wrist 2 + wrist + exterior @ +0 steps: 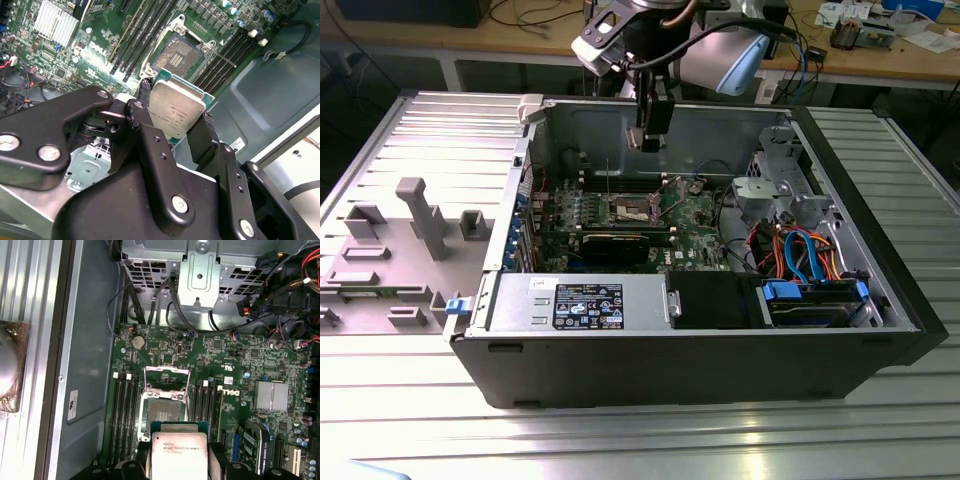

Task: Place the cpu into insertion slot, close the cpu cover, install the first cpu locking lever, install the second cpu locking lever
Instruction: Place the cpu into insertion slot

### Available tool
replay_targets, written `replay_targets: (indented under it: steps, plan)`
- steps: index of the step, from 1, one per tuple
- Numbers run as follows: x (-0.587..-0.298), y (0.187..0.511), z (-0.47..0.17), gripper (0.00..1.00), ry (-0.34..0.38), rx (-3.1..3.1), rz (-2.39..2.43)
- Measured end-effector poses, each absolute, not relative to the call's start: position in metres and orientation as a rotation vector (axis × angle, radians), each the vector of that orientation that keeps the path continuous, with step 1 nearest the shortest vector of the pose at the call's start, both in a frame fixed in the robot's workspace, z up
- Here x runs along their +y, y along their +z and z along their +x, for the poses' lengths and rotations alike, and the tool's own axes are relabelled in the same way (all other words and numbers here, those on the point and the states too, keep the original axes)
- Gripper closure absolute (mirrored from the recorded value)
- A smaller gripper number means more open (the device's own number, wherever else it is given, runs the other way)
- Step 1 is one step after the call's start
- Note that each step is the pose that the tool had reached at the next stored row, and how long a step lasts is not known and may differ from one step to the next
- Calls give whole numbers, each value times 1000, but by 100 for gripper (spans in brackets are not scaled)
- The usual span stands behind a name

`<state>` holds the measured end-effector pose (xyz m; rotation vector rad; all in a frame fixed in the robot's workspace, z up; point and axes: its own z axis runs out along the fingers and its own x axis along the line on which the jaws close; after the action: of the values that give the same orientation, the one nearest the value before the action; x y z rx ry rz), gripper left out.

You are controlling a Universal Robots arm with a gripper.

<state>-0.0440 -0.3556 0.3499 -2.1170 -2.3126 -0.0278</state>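
Grips the cpu (180, 102), a flat square chip with a dull silver-grey top and green rim, between the matte black fingers (202, 135) of the end effector (175, 117), closed on its opposite edges. Hangs at upper centre of the exterior view over the open metal case (620, 360), apart from the insertion slot (163, 412), a square tan-gold contact field, with the thin silver cpu cover (167, 369) swung up off it.
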Motion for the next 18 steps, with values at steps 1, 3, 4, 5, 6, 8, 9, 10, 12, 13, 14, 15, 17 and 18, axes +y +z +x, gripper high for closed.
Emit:
replay_targets:
  steps: [1,3,4,5,6,8,9,10,12,13,14,15,17,18]
  plan:
    - [-356,350,-44,46,-28,-2305,-2126]
    - [-356,350,-44,46,-28,-2295,-2137]
    - [-356,349,-44,46,-28,-2291,-2141]
    - [-356,349,-44,46,-27,-2286,-2148]
    - [-356,349,-44,46,-26,-2282,-2152]
    - [-356,349,-44,46,-24,-2274,-2162]
    - [-356,349,-44,46,-24,-2270,-2167]
    - [-356,349,-44,46,-24,-2266,-2171]
    - [-356,349,-44,46,-24,-2261,-2176]
    - [-356,349,-44,46,-23,-2259,-2179]
    - [-356,349,-44,46,-23,-2257,-2181]
    - [-356,349,-44,46,-23,-2256,-2182]
    - [-356,349,-44,46,-23,-2252,-2187]
    - [-356,348,-44,46,-23,-2248,-2190]
